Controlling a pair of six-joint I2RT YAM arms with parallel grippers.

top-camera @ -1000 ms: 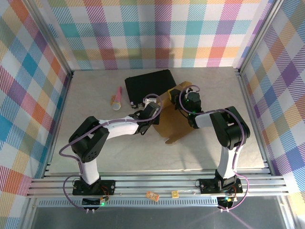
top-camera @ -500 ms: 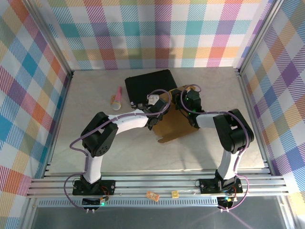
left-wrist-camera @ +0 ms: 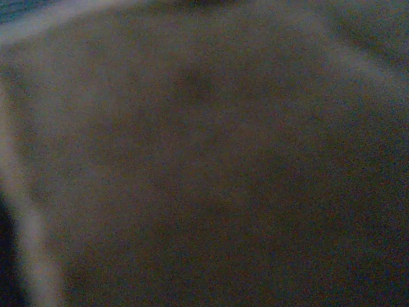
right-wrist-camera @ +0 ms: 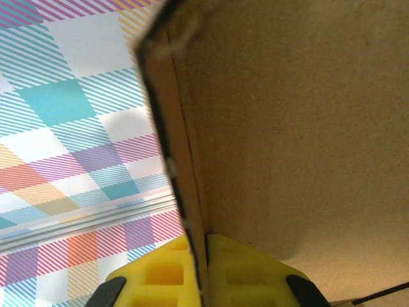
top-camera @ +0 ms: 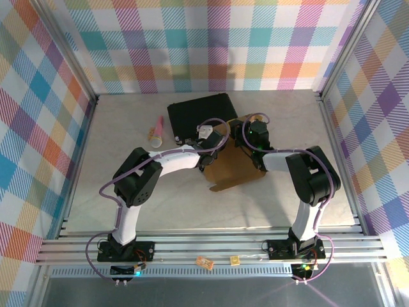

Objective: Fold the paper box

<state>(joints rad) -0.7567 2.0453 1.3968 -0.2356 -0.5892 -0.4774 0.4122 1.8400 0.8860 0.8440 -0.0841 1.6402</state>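
Right wrist: right gripper (right-wrist-camera: pixel 199 259) pinches a flap edge of the plain brown corrugated cardboard box (right-wrist-camera: pixel 294 128). Spread of left gripper (top-camera: pixel 206 146) unreadable, lens blurred against cardboard. Risk, as I judge it: a sideways push there could pull the flap free.

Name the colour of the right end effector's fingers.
Yellow fingers, best seen in the right wrist view, pinching the paper box edge.
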